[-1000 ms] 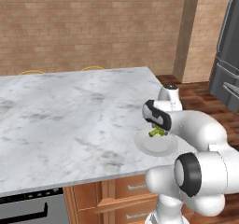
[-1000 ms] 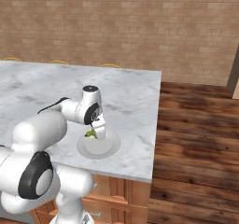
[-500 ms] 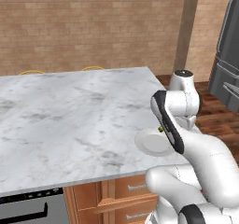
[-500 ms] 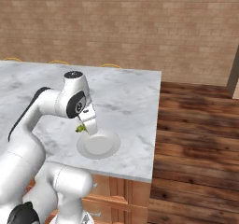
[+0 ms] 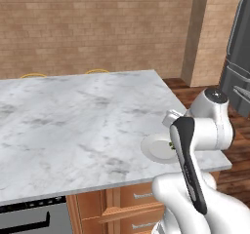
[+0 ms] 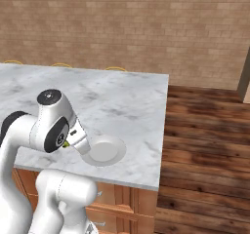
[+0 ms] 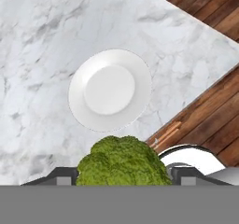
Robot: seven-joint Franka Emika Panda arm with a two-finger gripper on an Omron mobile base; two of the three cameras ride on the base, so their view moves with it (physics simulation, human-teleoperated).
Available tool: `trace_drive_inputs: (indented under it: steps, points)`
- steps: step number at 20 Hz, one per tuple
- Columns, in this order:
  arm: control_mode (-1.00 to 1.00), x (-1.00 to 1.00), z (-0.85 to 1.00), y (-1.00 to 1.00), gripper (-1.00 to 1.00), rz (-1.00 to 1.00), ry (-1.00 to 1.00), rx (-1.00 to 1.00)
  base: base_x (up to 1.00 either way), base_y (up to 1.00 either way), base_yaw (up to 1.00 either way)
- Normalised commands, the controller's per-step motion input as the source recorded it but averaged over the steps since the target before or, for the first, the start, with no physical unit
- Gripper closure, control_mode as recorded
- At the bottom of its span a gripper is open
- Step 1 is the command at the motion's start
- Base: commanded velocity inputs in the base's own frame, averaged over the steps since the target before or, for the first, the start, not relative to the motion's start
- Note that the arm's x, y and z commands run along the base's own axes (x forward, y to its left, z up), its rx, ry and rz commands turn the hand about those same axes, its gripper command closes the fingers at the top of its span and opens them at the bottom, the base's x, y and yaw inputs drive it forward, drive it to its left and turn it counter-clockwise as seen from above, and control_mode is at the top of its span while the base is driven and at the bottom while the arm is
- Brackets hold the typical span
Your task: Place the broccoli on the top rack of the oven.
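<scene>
- Closest to us, the broccoli [image 7: 122, 161] sits at the bottom of the hand view, flanked by the two dark fingertips [image 7: 59, 176]; we read them as closed on it, since the floret hangs well above the counter with nothing else under it.
- From the right base view we see the gripper [image 6: 68, 141] tucked beside the forearm, with a sliver of green at its tip; from the left base view the same green speck [image 5: 172, 145] peeks out just past the dark band on the arm.
- Below the floret lies the white plate [image 7: 110, 90], bare, on the marble counter [image 7: 42, 41]. The broccoli is apart from the plate and raised above it.
- We judge the step in hand to be the carry: the pick looks done, and the floret has yet to reach the oven.
- The left base view gives us what the others lack: a dark appliance front with a black handle [image 5: 29, 219] under the counter at the lower left. We cannot tell whether that is the oven, and we see no rack.
- The right base view adds the wooden floor [image 6: 205, 145] beyond the counter's end; the hand view alone shows the plate face-on.
- Next, we think, the base must drive and the arm swing round to the oven, keeping the grip firm while the rack is found.
</scene>
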Motion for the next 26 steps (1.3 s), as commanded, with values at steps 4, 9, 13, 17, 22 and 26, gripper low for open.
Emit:
trace_drive_inputs:
  steps: [4,9,13,17,22,26]
  points:
    - [-1.0,-0.16,0.0,0.0,1.0,0.0,-0.02,0.0,0.0,0.0,0.0]
    - [-1.0,-0.22,0.0,0.0,1.0,0.0,-0.04,0.0,0.0,0.0,0.0]
    - [-1.0,-0.19,0.01,0.0,1.0,0.0,-0.01,0.0,0.0,0.0,0.0]
    - [-1.0,-0.23,0.0,0.0,1.0,0.0,0.0,0.0,0.0,0.0,0.0]
    - [-1.0,-0.03,0.0,0.0,1.0,0.0,0.0,0.0,0.0,0.0,0.0]
    - [-1.0,0.0,0.0,0.0,1.0,0.0,0.0,0.0,0.0,0.0,0.0]
